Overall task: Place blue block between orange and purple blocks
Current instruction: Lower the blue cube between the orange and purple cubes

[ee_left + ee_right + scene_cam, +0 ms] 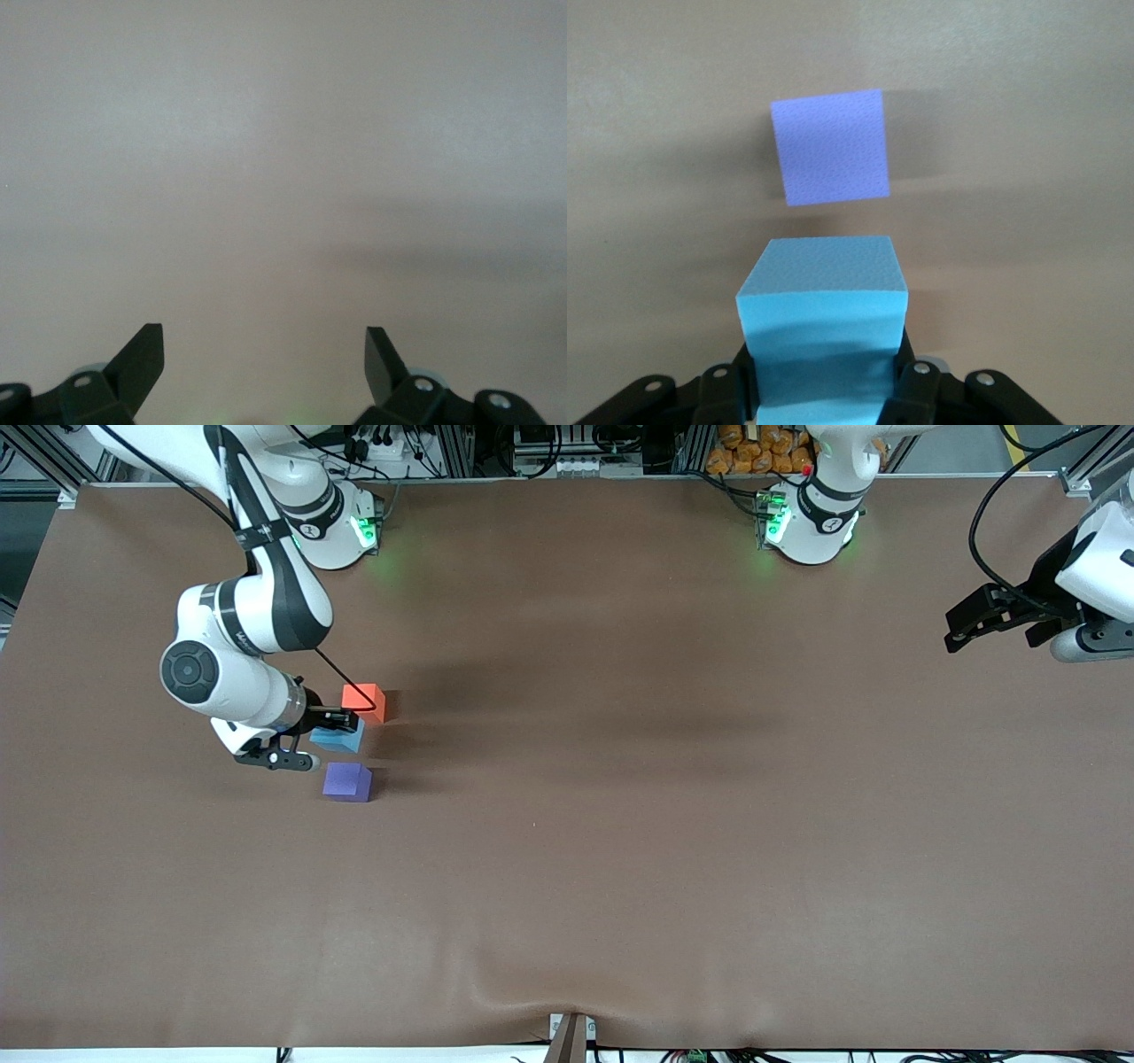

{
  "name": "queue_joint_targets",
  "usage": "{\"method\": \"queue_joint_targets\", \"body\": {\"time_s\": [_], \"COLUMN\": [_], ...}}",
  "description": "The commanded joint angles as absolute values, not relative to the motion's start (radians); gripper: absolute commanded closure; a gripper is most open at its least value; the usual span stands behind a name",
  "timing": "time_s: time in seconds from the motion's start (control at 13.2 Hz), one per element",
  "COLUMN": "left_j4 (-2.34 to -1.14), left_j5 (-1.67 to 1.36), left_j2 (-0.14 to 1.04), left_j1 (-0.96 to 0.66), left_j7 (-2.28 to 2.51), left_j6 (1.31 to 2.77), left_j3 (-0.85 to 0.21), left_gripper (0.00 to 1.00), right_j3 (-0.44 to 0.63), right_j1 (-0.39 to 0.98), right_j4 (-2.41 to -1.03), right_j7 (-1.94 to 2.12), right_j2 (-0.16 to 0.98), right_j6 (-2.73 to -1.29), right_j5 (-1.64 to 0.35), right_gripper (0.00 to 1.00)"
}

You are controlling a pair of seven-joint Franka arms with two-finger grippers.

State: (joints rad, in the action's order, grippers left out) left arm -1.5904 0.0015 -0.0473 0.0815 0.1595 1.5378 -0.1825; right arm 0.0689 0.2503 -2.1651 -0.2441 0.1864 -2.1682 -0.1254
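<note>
The blue block (341, 737) sits between the fingers of my right gripper (326, 738), which is shut on it, low over the table. It is between the orange block (366, 701), which lies farther from the front camera, and the purple block (347, 781), which lies nearer. In the right wrist view the blue block (824, 310) fills the gap between the jaws of the right gripper (827, 376), with the purple block (830, 146) a short gap ahead; the orange block is out of that view. My left gripper (950, 631) waits open and empty over the left arm's end of the table, and the left wrist view (264, 341) shows only bare table.
A brown mat (620, 824) covers the whole table. The two arm bases (337, 531) (811, 522) stand along the table's edge farthest from the front camera. Cables and boxes lie off the table past that edge.
</note>
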Motion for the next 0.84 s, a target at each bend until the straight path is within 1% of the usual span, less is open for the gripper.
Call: {"method": "queue_joint_targets", "body": {"time_s": [0.0,0.3,0.76], "left_j4": [-1.583,-1.574,-1.566], "left_j5": [0.002,0.002,0.000], "left_j2": [-0.060,-0.063,-0.064], "left_j1": [0.089,0.089,0.089], "left_j7": [0.144,0.144,0.137], "left_j6": [1.528,1.526,1.526], "left_j3": [-0.201,-0.202,-0.202], "left_gripper": [0.00,0.00,0.00], "right_j3": [0.048,0.046,0.046], "right_j1": [0.203,0.210,0.229], "right_j4": [-2.204,-2.224,-2.226], "right_j7": [-0.230,-0.232,-0.230], "right_j2": [0.169,0.202,0.248], "right_j6": [-2.207,-2.259,-2.290], "right_j5": [-0.114,-0.114,-0.114], "right_gripper": [0.81,0.81,0.80]}}
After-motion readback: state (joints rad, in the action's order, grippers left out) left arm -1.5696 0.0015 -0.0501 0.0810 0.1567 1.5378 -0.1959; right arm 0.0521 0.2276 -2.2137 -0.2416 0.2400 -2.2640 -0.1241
